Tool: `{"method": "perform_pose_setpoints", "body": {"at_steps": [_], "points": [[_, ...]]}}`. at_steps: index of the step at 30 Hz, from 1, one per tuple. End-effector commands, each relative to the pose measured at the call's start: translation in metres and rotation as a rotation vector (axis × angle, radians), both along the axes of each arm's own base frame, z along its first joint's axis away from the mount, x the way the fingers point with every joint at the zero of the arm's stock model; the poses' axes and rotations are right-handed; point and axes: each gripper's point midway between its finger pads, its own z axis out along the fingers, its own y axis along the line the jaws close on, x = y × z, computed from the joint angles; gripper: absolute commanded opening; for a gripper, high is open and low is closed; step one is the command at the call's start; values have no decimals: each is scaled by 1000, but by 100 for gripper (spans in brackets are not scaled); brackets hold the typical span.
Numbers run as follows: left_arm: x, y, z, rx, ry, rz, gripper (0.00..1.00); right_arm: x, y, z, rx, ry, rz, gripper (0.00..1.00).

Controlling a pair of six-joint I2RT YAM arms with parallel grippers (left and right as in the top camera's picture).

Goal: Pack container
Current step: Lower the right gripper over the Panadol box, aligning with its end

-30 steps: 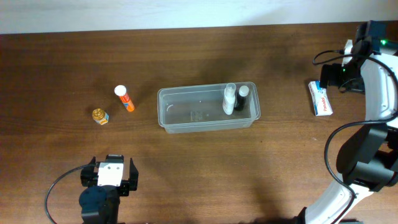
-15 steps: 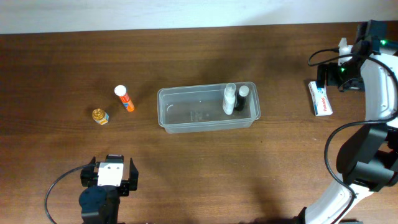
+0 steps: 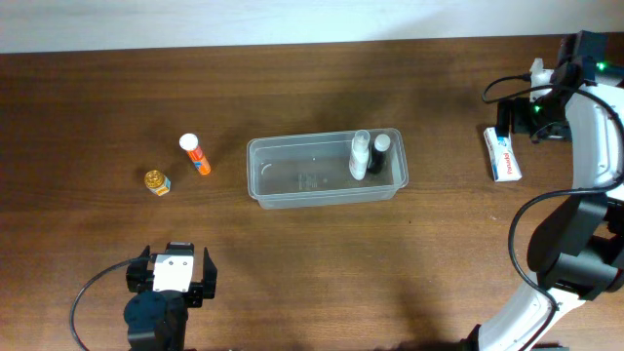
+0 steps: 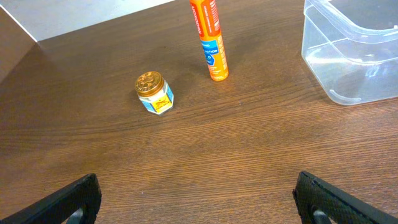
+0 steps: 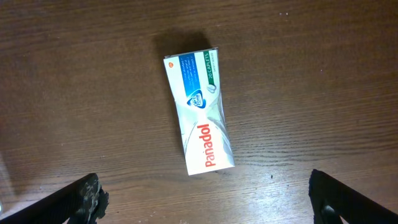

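Observation:
The container (image 3: 292,143), a clear plastic tub, sits mid-table with a clear bottle (image 3: 361,154) and a white-capped black bottle (image 3: 379,153) standing in its right end. Left of it lie an orange tube (image 3: 196,154) and a small gold-lidded jar (image 3: 156,181). A white Panadol box (image 3: 503,153) lies at the right. My left gripper (image 3: 174,271) rests open near the front edge, and its wrist view shows the jar (image 4: 153,93), the tube (image 4: 209,38) and the tub's corner (image 4: 354,56) ahead of it. My right gripper (image 3: 527,116) hangs open over the table beside the box (image 5: 199,111), holding nothing.
The right arm (image 3: 575,244) curves along the table's right side with a black cable looping near the box. A pale wall edge (image 3: 292,19) borders the far side of the wooden table (image 3: 439,253).
My right gripper has drifted slightly to the left and toward the far side near the Panadol box. The left arm and all objects are unmoved.

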Motion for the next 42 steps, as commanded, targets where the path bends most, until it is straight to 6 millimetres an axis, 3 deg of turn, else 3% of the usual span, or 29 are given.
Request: {"method": "perform_pose_setpoints", "body": {"at_steps": [1,7,16,21,31,35,42], "points": [[-1,1,-2,-3,7,12,100,1,1,-4,10,-1,12,98],[-1,1,-2,-3,7,12,100,7,-1,-5,-3,-16,37,98],[-1,1,-2,-3,7,12,100,14,-4,-34,10,19,37,98],[-1,1,-2,-3,7,12,100,18,-5,-36,3,12,54,99],[-1,1,-2,-3,7,12,100,1,6,-63,73,117,72,99],[-1,1,-2,-3,7,12,100,2,16,-63,117,107,130,99],[-1,1,-2,-3,7,12,100,2,16,-70,118,118,145,99]]}}
